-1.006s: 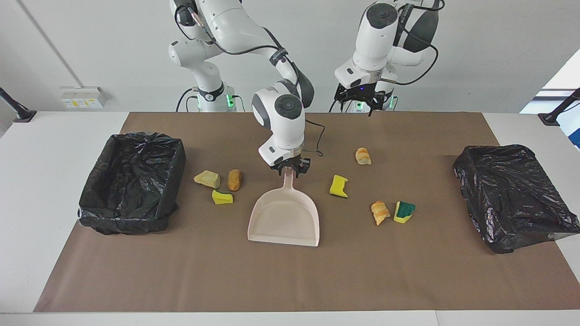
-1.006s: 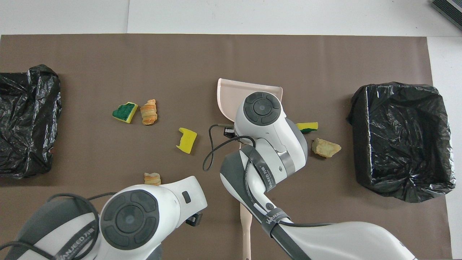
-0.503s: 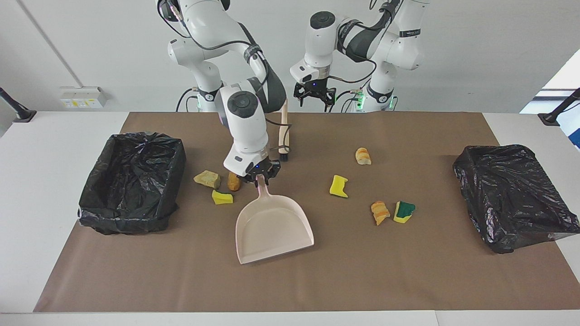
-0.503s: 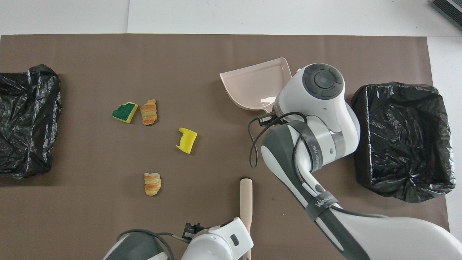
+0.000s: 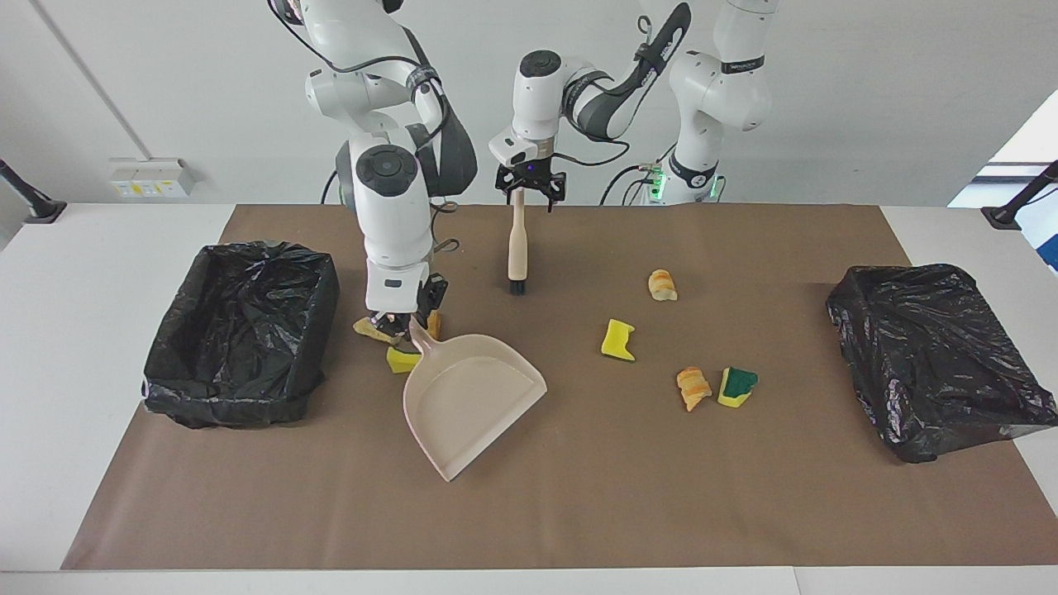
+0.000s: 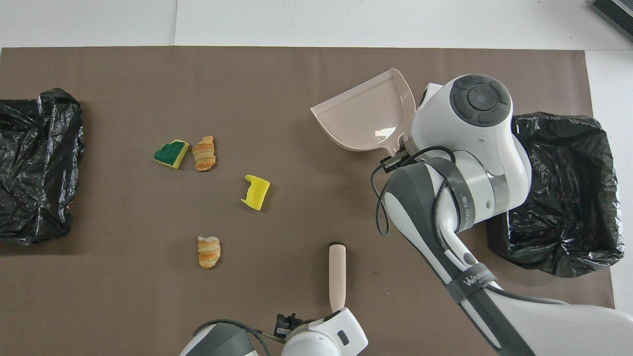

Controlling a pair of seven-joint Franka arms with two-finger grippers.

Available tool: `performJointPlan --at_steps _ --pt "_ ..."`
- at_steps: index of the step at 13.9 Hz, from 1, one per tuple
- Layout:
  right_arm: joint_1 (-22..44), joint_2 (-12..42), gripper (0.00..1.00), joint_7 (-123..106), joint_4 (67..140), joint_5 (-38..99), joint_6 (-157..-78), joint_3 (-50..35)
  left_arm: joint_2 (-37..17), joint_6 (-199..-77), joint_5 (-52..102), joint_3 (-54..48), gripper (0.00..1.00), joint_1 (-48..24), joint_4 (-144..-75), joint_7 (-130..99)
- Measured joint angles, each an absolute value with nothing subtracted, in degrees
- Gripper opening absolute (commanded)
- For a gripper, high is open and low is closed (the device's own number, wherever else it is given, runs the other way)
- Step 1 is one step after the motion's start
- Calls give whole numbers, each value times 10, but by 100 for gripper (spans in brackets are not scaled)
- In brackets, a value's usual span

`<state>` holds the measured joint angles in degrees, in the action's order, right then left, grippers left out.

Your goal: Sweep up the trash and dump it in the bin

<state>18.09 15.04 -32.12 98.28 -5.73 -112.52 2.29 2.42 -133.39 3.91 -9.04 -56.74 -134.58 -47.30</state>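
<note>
Right gripper [image 5: 402,318]: fingers clamped on the handle of the dustpan [image 5: 471,401], up above three scraps toward the right arm's end of the table. The pan is held up over the brown mat [image 5: 529,512], its open mouth turned away from the robots and slanted toward the middle of the table (overhead, the arm hides its handle).

Left gripper [image 5: 525,188]: at the top of the brush [image 5: 517,248], which lies flat with its dark bristles down on the mat, near the robots' edge. Whether the fingers press the handle cannot be told.

Trash, right arm's end: a tan lump [image 5: 369,328] and an orange lump [image 5: 433,322], both partly hidden by the right gripper, and a yellow sponge piece [image 5: 401,360] just beside the pan's handle. All three lie between the pan and the nearer bin [image 5: 240,330].

Trash, middle and toward the left arm's end:
- striped bread lump [image 5: 662,284], nearest the robots;
- yellow sponge [image 5: 617,340], farther out;
- orange striped lump [image 5: 693,387] with a green-topped sponge [image 5: 736,386] just beside it, farthest from the robots.

Bins: two, lined with black bags, one at each end of the mat; the second bin [image 5: 938,355] sits at the left arm's end.
</note>
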Motion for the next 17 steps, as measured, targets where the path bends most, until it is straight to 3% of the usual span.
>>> performJointPlan --at_steps 1,4,5,6,8,13,17 --pt "174 150 0 -362 985 -59 -1127 23 14 -1335 39 -91 88 -573 -1343 -479" --pt "155 153 0 -444 993 -59 -1133 23 1 -1337 39 -88 27 -575 -1336 -483" --pt "153 157 0 -461 994 -59 -1142 23 1 -1337 39 -87 12 -575 -1334 -484" --pt "154 161 0 -480 995 -59 -1150 22 1 -1336 39 -84 6 -575 -1331 -484" --pt "156 172 0 -506 997 -59 -1159 19 1 -1332 39 -81 0 -575 -1323 -484" --pt "161 179 0 -512 997 -59 -1160 18 8 -1270 37 -74 0 -569 -1308 -485" --pt "172 180 0 -513 1004 -59 -1160 16 43 -1185 -18 -69 0 -508 -1301 -485"
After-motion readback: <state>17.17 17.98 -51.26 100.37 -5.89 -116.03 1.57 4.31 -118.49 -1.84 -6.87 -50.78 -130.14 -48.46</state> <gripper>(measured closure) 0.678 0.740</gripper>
